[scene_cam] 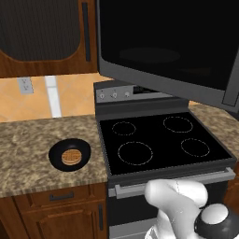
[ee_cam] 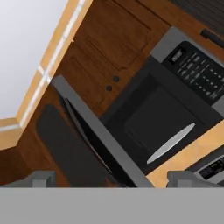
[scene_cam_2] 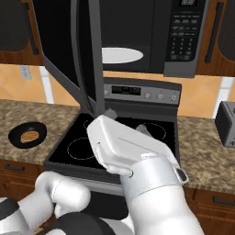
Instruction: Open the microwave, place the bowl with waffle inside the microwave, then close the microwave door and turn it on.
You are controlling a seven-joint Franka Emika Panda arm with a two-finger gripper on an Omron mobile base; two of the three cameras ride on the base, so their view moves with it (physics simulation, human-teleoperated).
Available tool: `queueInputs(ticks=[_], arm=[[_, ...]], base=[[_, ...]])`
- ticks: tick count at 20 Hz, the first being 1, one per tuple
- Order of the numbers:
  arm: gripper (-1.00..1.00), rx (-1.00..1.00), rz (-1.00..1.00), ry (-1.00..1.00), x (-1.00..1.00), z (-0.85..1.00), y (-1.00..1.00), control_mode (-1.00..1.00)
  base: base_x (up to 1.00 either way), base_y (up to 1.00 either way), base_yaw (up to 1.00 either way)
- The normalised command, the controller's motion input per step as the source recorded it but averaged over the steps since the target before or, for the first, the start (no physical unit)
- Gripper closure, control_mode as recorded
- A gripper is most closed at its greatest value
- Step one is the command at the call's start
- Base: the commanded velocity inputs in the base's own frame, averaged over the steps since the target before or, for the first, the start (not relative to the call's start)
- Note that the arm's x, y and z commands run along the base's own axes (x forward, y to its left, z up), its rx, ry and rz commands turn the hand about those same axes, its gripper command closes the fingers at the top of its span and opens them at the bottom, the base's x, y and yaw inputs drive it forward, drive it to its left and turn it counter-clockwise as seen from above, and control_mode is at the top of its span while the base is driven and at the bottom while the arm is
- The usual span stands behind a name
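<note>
The microwave (scene_cam_2: 151,36) hung above the stove (scene_cam_2: 114,137) with its cavity exposed, and the white turntable (scene_cam_2: 121,55) lay flat inside it. The button panel (scene_cam_2: 184,34) sat on the right side of the microwave front. The microwave door (scene_cam_2: 75,55) stood swung out toward the left, its grey frame edge facing the right base camera; in the left base view the same door (scene_cam: 163,42) spread wide across the upper right, dark glass toward the camera, above the black cooktop (scene_cam: 158,140).

The bowl (scene_cam: 70,154) rested on the granite counter (scene_cam: 28,149) to the left of the stove, near the counter's front edge, and the waffle (scene_cam: 71,156) lay inside it. From the right base view the bowl (scene_cam_2: 27,134) and waffle (scene_cam_2: 29,136) appeared at the far left, well apart from the arm.

The arm's white forearm rose over the near edge of the stove, reaching up toward the lower edge of the open door. The gripper (ee_cam: 111,177) had its fingers (ee_cam: 39,178) spread fully apart with nothing between them. The hand view looked up at the open microwave (ee_cam: 162,118), with the door's grey edge (ee_cam: 98,135) running diagonally just beyond the fingertips and the turntable (ee_cam: 170,142) seen edge-on inside. A wooden cabinet (ee_cam: 109,48) sat above the microwave. A grey toaster (scene_cam_2: 226,123) stood on the counter right of the stove.
</note>
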Motion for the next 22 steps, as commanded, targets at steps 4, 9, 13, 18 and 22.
queueInputs(ticks=[4, 9, 13, 18, 22], arm=[[-1.00, 0.29, -0.07, -0.15, 0.07, -0.96, -0.01, -1.00], [-1.00, 0.40, -0.03, -0.03, 0.14, -0.17, -0.07, -1.00], [-1.00, 0.16, 0.00, 0.25, 0.67, 0.00, 0.06, -1.00], [-1.00, -0.08, 0.04, 0.20, 0.77, 0.00, 0.22, -1.00], [-1.00, 0.00, 0.18, 0.26, 0.59, 0.06, -0.06, -1.00]], base=[[0.00, 0.00, 0.00], [0.00, 0.00, 0.00], [0.00, 0.00, 0.00], [0.00, 0.00, 0.00], [0.00, 0.00, 0.00]])
